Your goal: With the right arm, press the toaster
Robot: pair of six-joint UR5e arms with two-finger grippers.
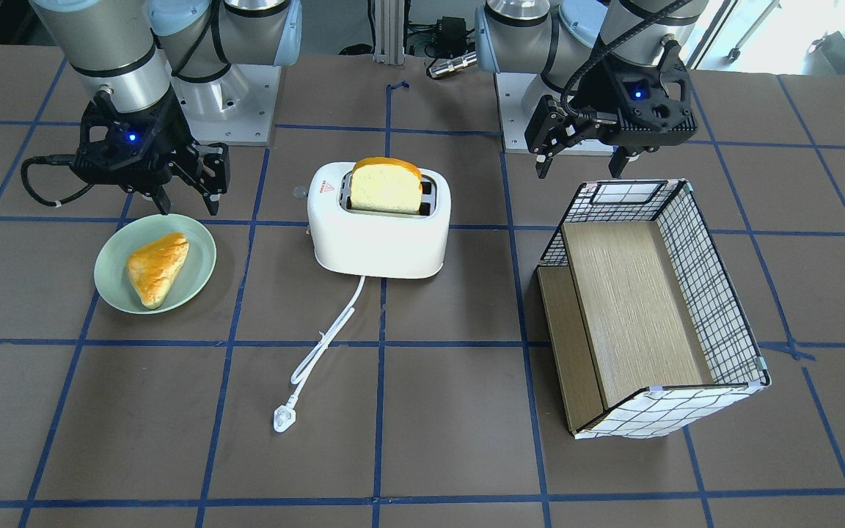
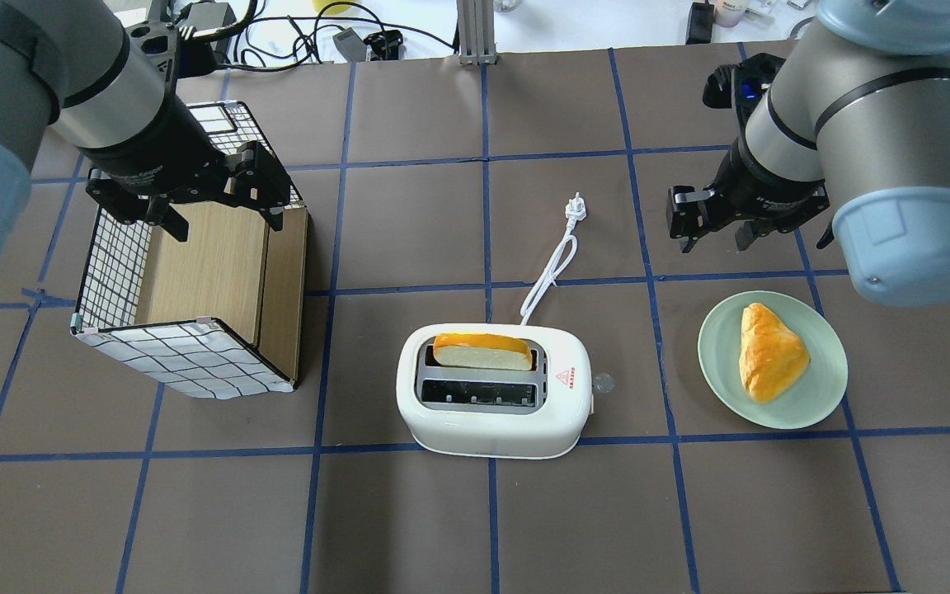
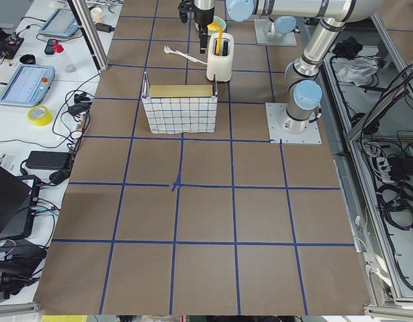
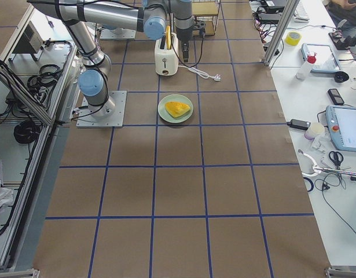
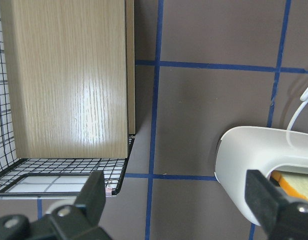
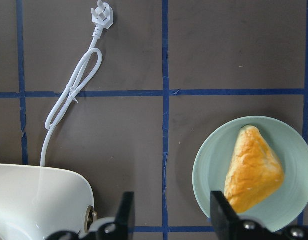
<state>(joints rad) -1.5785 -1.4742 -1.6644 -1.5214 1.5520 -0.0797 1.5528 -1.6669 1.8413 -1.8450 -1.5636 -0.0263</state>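
Right gripper [image 6: 171, 216] fills the bottom of its wrist view, black fingers [image 6: 125, 212] spread well apart and nothing between them. It hangs above the table beside the green plate [image 1: 108, 282], clear of everything. Below it, to one side, sits the toaster [image 2: 491, 422], white and rounded, in the middle of the table between the two arms. Its small grey lever [image 2: 603, 382] sticks out of the end that faces the plate, and the gripper is well apart from it, no contact. A bread slice [image 2: 483, 351] stands upright in the slot farther from the robot, its top well above the rim. The white cord [image 1: 327, 339] trails off toward the operators' side and ends in a plug [image 1: 281, 419] lying loose on the table.

On the plate lies one golden triangular pastry [image 1: 157, 268].

Over on the other side, the left gripper [image 2: 223, 219] hovers above the wire basket [image 1: 712, 297], jaws apart too and holding nothing. That basket has a checked lining and wooden boards [image 1: 628, 308] inside it.
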